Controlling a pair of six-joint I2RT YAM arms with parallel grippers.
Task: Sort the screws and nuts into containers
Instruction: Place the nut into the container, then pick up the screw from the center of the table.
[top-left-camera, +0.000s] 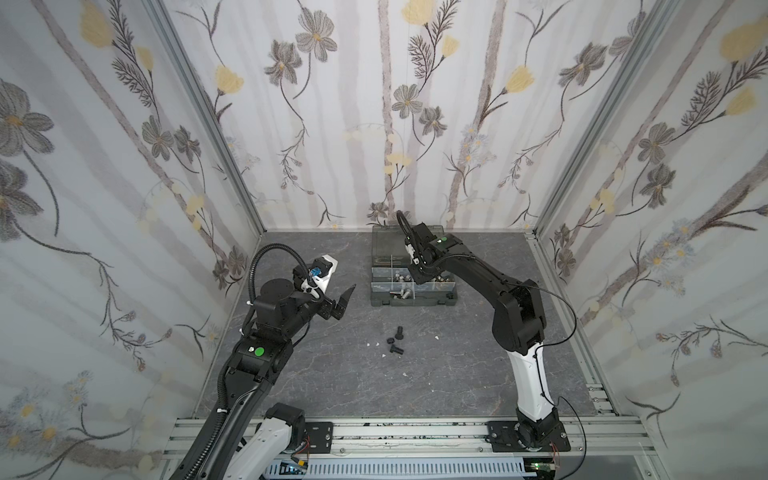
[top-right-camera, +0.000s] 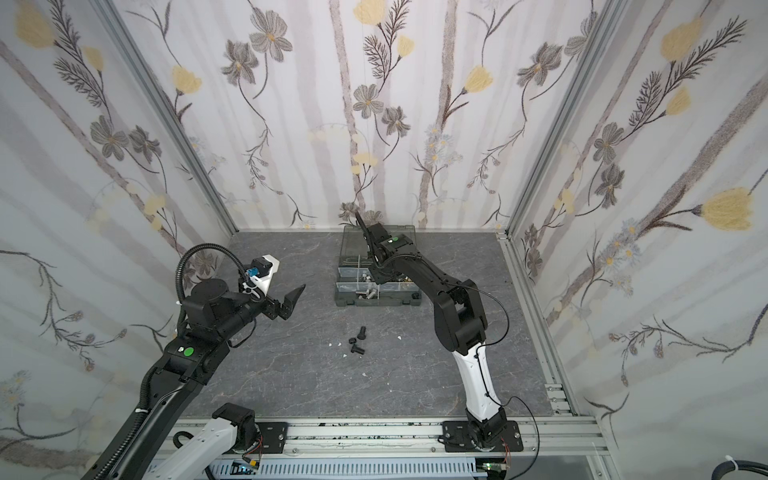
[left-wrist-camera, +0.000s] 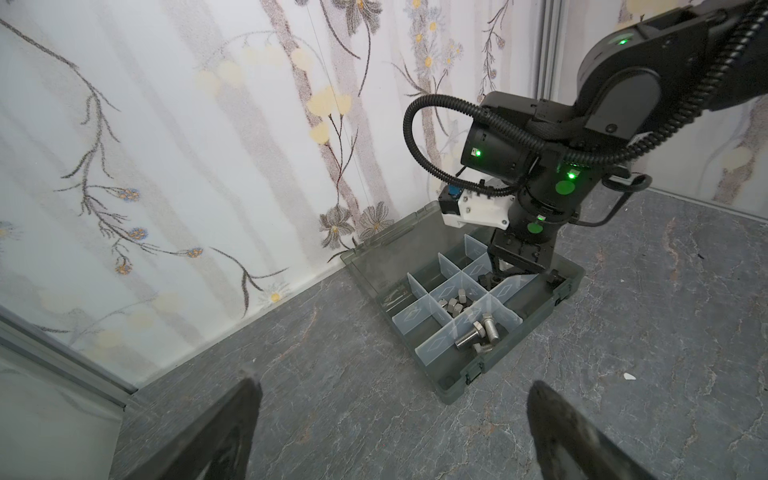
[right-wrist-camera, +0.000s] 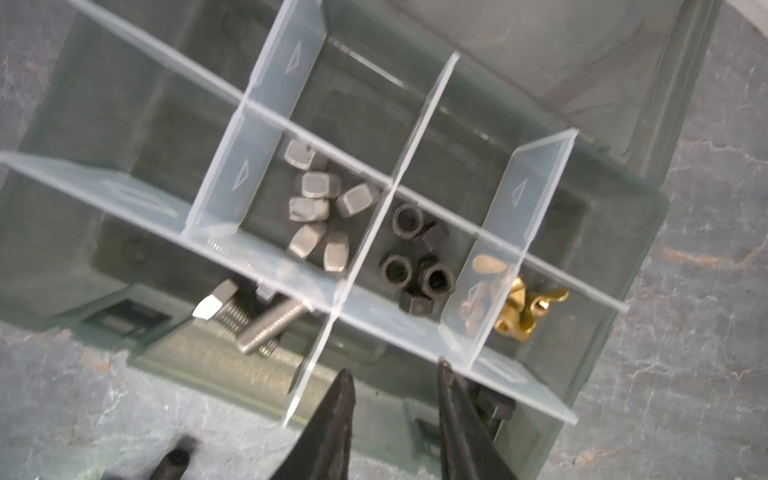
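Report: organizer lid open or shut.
Open: the smoky clear hinged lid lies folded back behind the dark grey plastic organizer case, its inside uncovered.

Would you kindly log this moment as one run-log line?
right claw: open, over dark grey plastic organizer case | left claw: open, empty | black metal fasteners: outside case

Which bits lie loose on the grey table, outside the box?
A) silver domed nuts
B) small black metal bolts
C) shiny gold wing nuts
B: the small black metal bolts lie on the grey table in front of the dark grey plastic organizer case, while the gold wing nuts and silver domed nuts sit inside it.
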